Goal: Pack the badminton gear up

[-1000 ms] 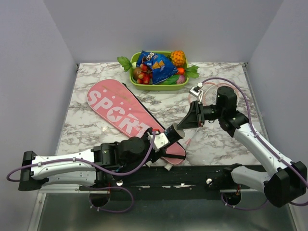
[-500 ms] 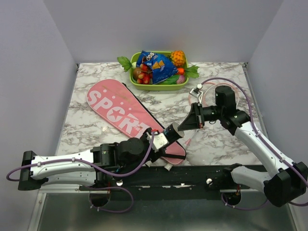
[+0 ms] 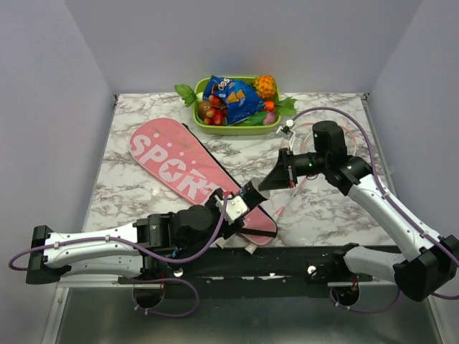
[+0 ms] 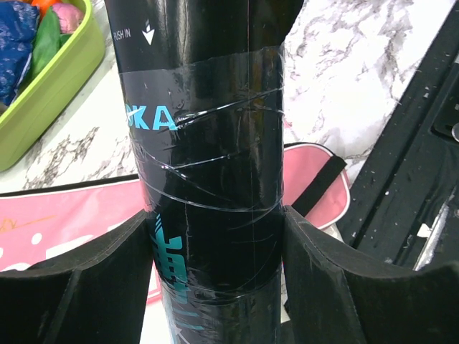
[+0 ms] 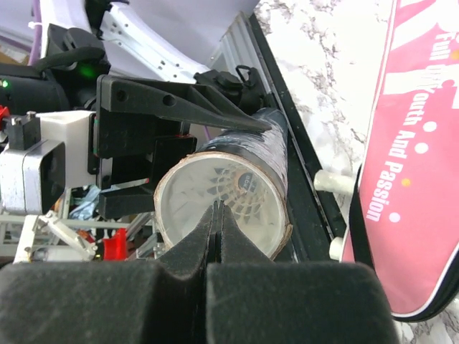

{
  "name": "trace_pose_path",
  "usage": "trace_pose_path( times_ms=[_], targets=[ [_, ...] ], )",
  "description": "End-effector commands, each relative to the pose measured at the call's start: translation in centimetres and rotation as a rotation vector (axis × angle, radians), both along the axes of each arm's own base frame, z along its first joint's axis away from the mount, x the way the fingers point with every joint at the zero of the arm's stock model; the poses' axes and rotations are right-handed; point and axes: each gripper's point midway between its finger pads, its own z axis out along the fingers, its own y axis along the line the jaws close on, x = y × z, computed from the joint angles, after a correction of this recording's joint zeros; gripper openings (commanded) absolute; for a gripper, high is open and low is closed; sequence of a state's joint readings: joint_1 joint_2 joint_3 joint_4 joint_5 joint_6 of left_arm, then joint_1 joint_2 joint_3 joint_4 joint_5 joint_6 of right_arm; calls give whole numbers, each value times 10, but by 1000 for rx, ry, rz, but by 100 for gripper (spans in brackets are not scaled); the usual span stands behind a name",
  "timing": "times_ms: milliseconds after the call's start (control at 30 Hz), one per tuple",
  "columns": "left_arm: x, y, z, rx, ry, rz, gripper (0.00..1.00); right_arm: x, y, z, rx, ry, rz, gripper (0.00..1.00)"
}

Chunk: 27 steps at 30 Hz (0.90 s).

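marble table (image 3: 129,193) carries pink bag (image 3: 172,161); green tray (image 3: 229,131); seemingly a racket (image 3: 285,204)

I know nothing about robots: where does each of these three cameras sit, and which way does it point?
Top external: above and behind the bases, looking down on the table; shows left arm, right arm, pink bag, green tray.
Left wrist: on the left arm, looking along the left fingers clamped on the black tube.
Right wrist: on the right arm, looking past the shut right fingers into the tube's open mouth.
Shared: both wrist views show tube and bag.
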<state>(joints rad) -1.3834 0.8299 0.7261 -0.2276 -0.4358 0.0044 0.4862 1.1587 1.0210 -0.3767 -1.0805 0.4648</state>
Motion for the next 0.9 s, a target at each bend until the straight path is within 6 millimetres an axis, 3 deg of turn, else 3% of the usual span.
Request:
trace_pose_path(
  times_ms=[0,67,133,167,267,400,533,633,667,867],
  targets=[
    [14,-11,117,-365,-199,31,0,-22,-2,-45,-263,128,-19,0],
    [18,-7,114,-339,-207,53,0,-4,-5,-17,-249,46,-98,1],
    [22,-4,114,-308,-231,73,0,16,-14,-1,-268,-17,-210,1],
    [24,-1,113,-293,-242,87,0,24,-18,23,-244,-76,-256,1],
    [28,6,116,-248,-270,109,0,50,-40,34,-337,-139,-427,1],
    [35,15,120,-186,-303,149,0,65,-65,54,-404,-218,-573,1],
    [50,32,123,-106,-338,219,0,67,-69,54,-408,-226,-599,0],
    [77,53,121,-16,-325,296,0,65,-63,47,-394,-198,-571,1],
    [94,72,123,8,-310,363,0,64,-61,42,-392,-183,-562,0],
    [144,122,121,76,-216,532,0,61,-48,22,-373,-110,-507,1]
  ],
)
